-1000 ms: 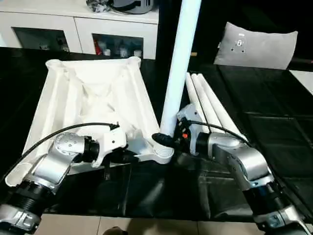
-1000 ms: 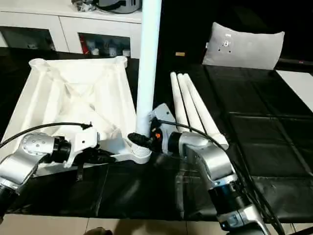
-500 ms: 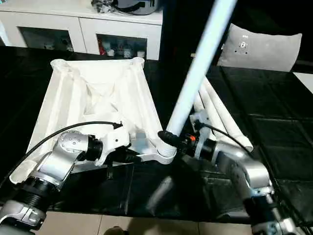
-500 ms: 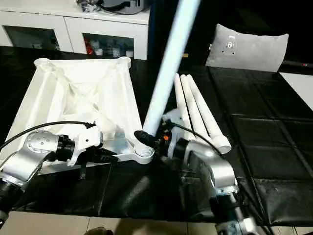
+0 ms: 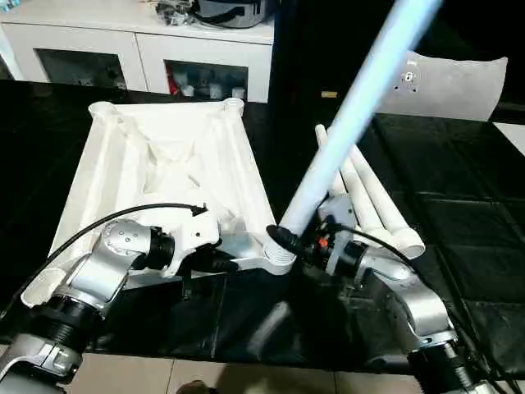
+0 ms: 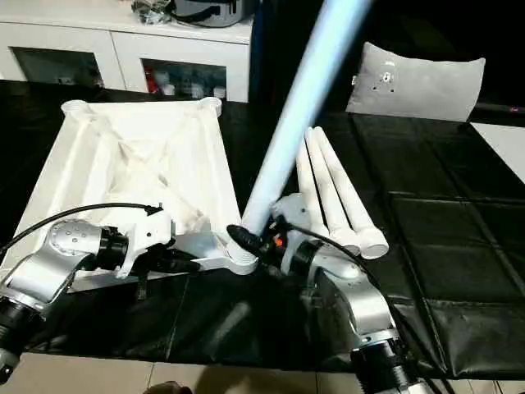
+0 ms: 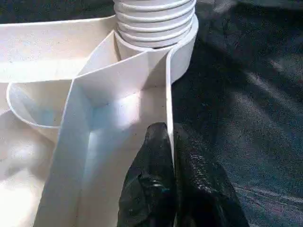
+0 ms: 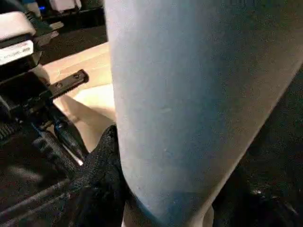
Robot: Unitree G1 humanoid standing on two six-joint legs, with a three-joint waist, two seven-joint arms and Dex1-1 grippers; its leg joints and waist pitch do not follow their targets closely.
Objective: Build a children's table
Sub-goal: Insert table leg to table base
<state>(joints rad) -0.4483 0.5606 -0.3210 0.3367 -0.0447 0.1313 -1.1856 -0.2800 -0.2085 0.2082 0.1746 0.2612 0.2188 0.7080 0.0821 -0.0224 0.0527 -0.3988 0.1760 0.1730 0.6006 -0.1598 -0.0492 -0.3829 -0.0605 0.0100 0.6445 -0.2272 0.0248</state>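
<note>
Nearest us, our left gripper point(image 7: 173, 184) is pinched shut on the table top's point(image 5: 164, 164) near rim, pinning it to the black desk point(image 5: 459, 246). Our right gripper point(image 5: 289, 240) clamps the leaning leg point(image 5: 344, 139) just above the corner socket point(image 5: 279, 258) (not yet upright). Beyond lie three spare legs point(image 5: 369, 197).

I work over a black sheet point(image 5: 459, 238) creased into squares, glossy with light glare. Behind it a white cabinet point(image 5: 148, 49) with glass doors; small items sit on its shelves, dark clutter point(image 5: 221, 10) on top. A grey-white pillow point(image 6: 418, 82) stands at the far right. Pale floor point(image 6: 98, 373) along the near edge. Back wall dark.
</note>
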